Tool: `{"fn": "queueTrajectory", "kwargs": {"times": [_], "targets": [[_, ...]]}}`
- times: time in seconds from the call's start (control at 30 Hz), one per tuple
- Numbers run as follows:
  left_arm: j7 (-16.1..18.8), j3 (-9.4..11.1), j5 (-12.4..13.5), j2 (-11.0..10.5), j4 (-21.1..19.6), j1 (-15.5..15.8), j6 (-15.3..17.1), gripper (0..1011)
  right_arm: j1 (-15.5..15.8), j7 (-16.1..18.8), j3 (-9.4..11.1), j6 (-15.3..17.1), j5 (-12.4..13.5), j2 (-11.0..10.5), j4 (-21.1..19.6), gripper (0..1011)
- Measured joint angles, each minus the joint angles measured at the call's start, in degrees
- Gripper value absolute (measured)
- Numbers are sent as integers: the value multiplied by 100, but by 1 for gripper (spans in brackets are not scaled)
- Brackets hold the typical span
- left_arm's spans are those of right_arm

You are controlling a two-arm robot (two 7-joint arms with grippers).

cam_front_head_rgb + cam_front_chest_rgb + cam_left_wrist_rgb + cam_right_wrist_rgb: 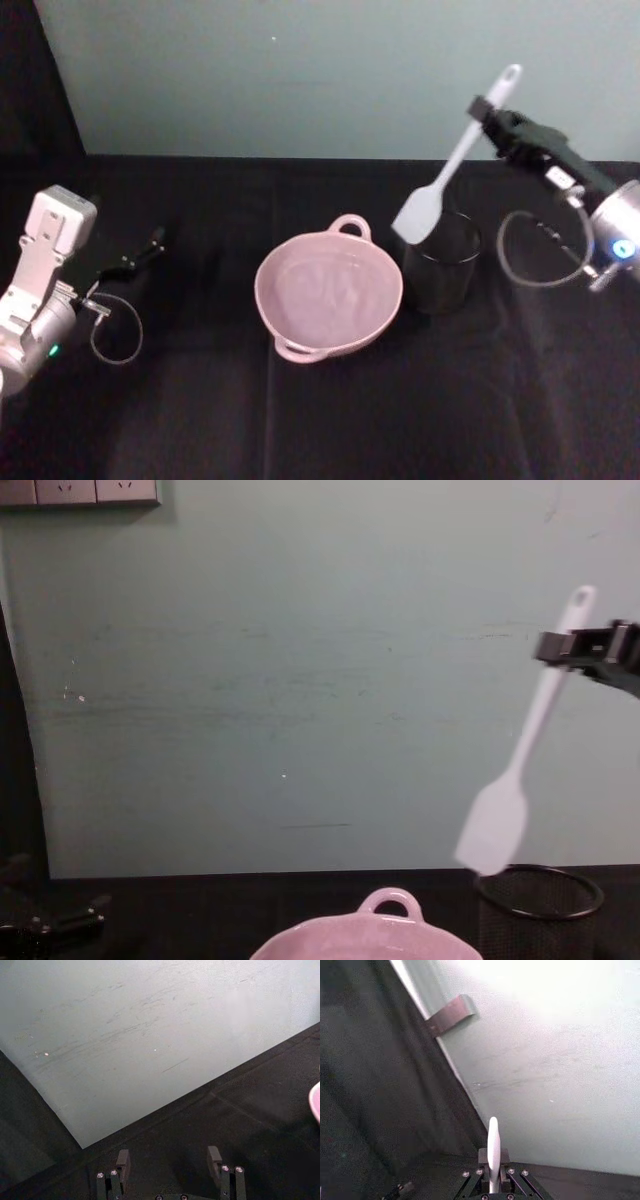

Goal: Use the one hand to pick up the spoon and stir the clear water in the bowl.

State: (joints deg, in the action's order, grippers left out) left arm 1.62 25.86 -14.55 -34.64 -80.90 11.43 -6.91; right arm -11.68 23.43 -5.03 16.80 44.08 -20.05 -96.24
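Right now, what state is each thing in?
spoon: lifted, tilted, held near its handle end, blade above the mesh cup.
right pincer: shut on the spoon.
left pincer: open, holding nothing, low at the left.
bowl: upright on the table.
mesh cup: upright beside the bowl.

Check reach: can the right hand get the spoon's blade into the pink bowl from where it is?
Probably yes. The right hand grips the spoon near its handle end, blade hanging over the mesh cup. The bowl sits beside the cup toward the robot's left, open-topped, nothing above it.
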Motion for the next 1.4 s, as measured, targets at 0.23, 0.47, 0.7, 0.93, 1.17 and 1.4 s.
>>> {"fn": "queueTrajectory", "kwargs": {"times": [0.23, 0.47, 0.7, 0.93, 1.17, 1.4], "targets": [[0, 0, 0, 0, 0, 0, 0, 1011, -193, -8, 259, 336, 499, -104, 517, 112], [0, 0, 0, 0, 0, 0, 0, 1011, -369, 93, 203, 195, 591, -161, 1090, 112], [0, 0, 0, 0, 0, 0, 0, 1011, -581, 239, -8, 7, 599, -129, 1694, 112], [0, 0, 0, 0, 0, 0, 0, 1011, -737, 354, -244, -55, 625, -132, 2158, 112], [0, 0, 0, 0, 0, 0, 0, 1011, -773, 393, -394, -102, 649, -164, 2358, 112], [0, 0, 0, 0, 0, 0, 0, 1011, -786, 415, -515, -150, 680, -206, 2452, 112]]}}
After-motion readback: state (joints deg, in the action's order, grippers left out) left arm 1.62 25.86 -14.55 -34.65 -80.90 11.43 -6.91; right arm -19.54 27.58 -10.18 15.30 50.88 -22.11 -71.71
